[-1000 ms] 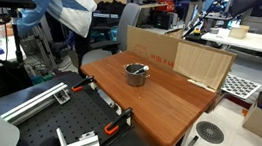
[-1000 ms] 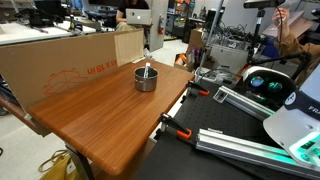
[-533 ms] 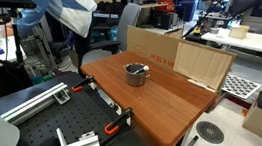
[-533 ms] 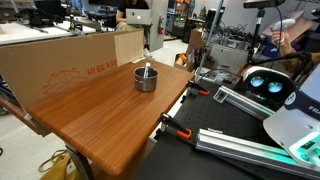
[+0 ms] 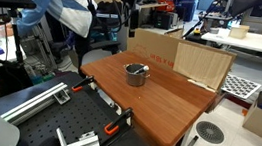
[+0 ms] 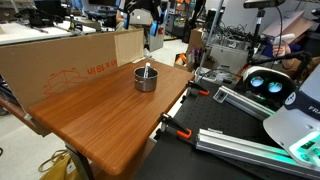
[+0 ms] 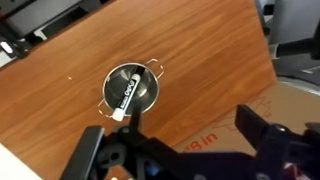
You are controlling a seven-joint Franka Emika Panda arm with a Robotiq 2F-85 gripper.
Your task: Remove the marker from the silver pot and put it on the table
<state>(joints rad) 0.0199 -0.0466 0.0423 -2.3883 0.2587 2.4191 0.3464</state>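
The step in hand is the approach: nothing has been grasped yet. The gripper (image 7: 172, 135) hangs high above the table (image 7: 215, 45), its fingers spread wide and empty, as the wrist view shows. The silver pot (image 7: 149, 96) stands well below it on the reddish wood. It sits off toward one finger's side, not centred between the two. The marker (image 7: 126, 92) lies inside the pot, slanting across the dark interior with its pale end near the rim. In an exterior view, one end of the marker (image 6: 147, 67) pokes up above the pot's wall, so it seems to lean there, not lie flat.

The next move, as I judge it, calls for bringing the gripper over the pot's middle. The wrist must then turn so the fingers straddle the marker across its width. After that comes a descent that clears the rim and the short side handles. The raised end looks the easiest place to pinch.
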